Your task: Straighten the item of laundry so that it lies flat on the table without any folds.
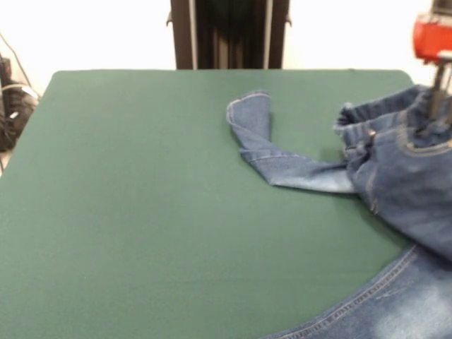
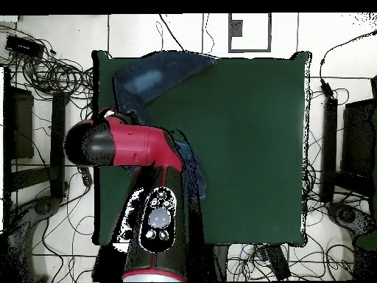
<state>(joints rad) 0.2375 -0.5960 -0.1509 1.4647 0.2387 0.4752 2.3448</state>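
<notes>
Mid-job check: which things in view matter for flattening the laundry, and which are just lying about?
Job:
jeans, bunched, one leg folded
table
gripper, holding up the waistband

Lying about:
cables on the floor
black stands beside the table

Crumpled jeans [image 1: 402, 176] at green table's [image 1: 141, 212] right edge — gripper [image 1: 432, 120] touching waistband

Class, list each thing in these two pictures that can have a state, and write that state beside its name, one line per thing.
jeans: crumpled, not flat; one leg bent across the cloth with its cuff folded back, another part hanging off the table's edge.
claw: holding up the jeans near the waistband; nearly shut.
arm: stretched over the jeans' side of the table.
table: mostly bare green cloth.
</notes>
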